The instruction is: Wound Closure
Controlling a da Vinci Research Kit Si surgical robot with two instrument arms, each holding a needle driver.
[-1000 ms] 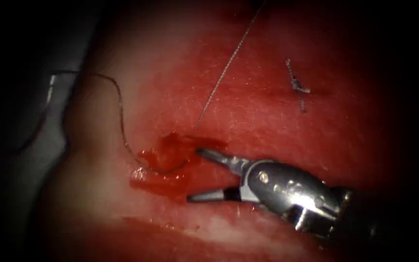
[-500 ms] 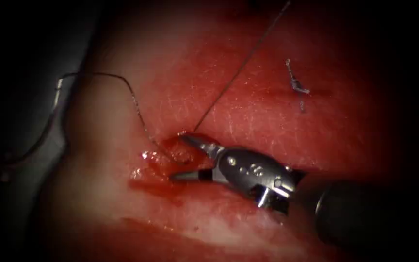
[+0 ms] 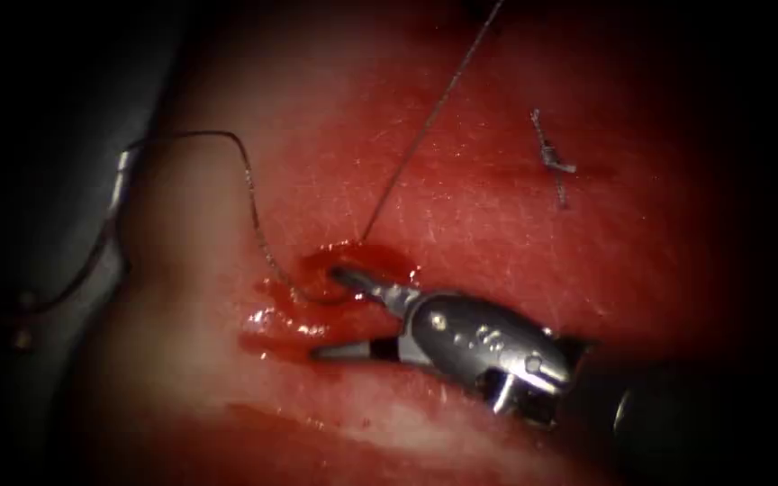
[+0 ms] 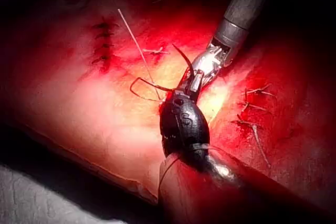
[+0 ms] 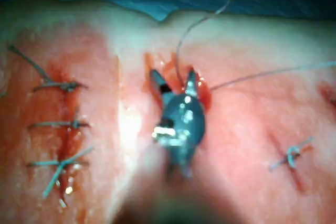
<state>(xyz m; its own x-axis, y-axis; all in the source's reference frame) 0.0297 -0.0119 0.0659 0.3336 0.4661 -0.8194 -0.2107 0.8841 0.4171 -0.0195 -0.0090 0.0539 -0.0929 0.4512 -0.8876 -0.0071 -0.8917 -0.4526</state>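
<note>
My right tool (image 3: 324, 312) comes in from the right with its jaws open and holds nothing. Its upper jaw tip rests in the red fluid (image 3: 353, 261) pooled at the cut, and the right wrist view also shows this tool (image 5: 172, 73) open over the cut. One strand of thread (image 3: 425, 121) runs taut from the cut up out of the picture. A slack strand (image 3: 249, 193) curves left to a thin bright-tipped curve, probably the needle (image 3: 110, 211), held off the tissue's left edge by the left tool. The left tool's dark wrist (image 4: 184, 124) shows in the left wrist view.
A tied stitch with cut ends (image 3: 551, 162) sits on the tissue (image 3: 497, 216) to the right of the cut. Several older stitches (image 5: 58, 124) cross another closed cut. Grey cloth (image 3: 74, 270) lies beyond the tissue's left edge.
The right tool has moved left to the cut with its jaws still open. The slack strand's loop has pulled up and shortened. The taut strand swung right, then back.
</note>
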